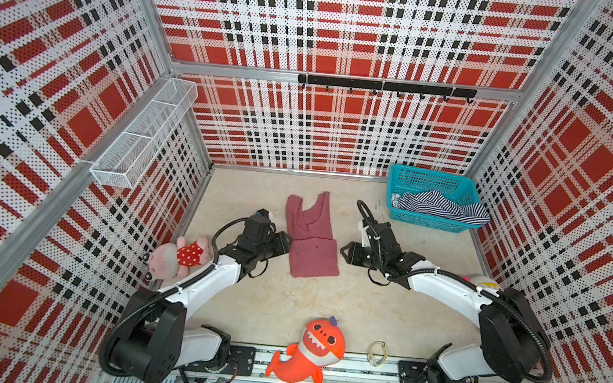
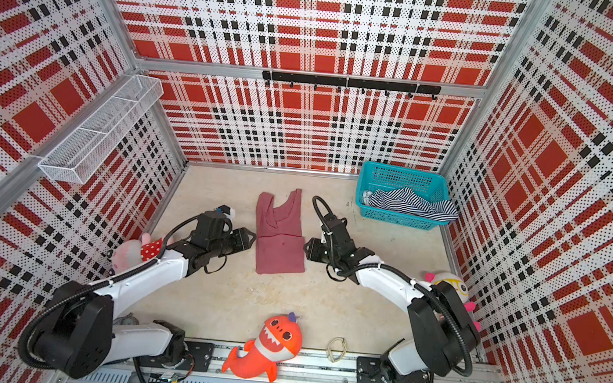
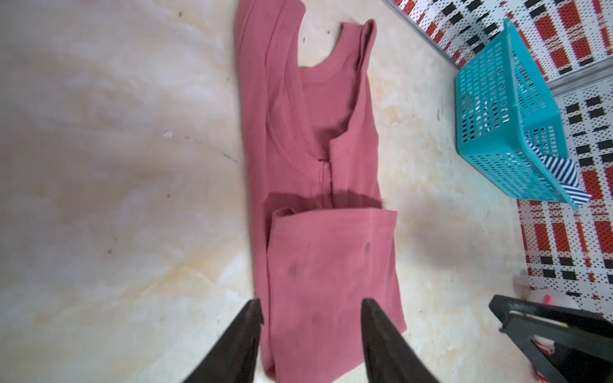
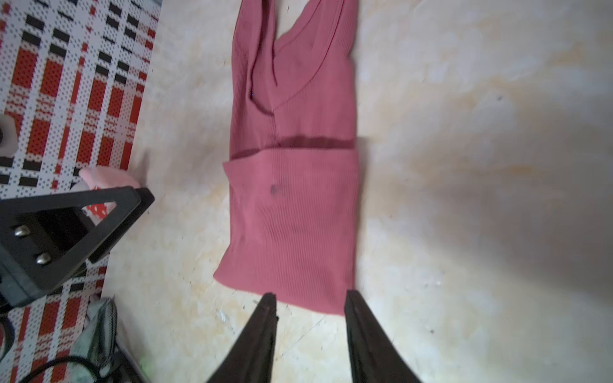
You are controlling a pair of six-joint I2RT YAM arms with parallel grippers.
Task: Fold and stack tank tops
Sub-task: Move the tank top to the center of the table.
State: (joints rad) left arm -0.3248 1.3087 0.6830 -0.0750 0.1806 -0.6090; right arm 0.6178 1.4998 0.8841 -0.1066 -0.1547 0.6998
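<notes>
The rose-maroon tank top point(image 1: 312, 239) point(image 2: 279, 239) lies flat mid-table as a narrow strip, straps toward the back wall and its lower part folded up over the middle. My left gripper point(image 1: 286, 242) point(image 3: 311, 303) hovers open at the top's left edge, the folded cloth point(image 3: 318, 165) showing between its fingers. On the opposite side, my right gripper point(image 1: 343, 251) point(image 4: 311, 295) is open, fingertips just at the edge of the cloth point(image 4: 298, 215). The striped tank top point(image 1: 441, 207) point(image 2: 411, 204) sits crumpled in the teal basket point(image 1: 432, 177), spilling over its rim.
A pink plush in a red dotted suit point(image 1: 176, 258) lies by the left wall. An orange shark plush point(image 1: 309, 350) and a small loop point(image 1: 377, 354) lie at the front edge. Another plush point(image 1: 484, 280) sits behind the right arm. A wire shelf point(image 1: 145, 134) hangs on the left wall.
</notes>
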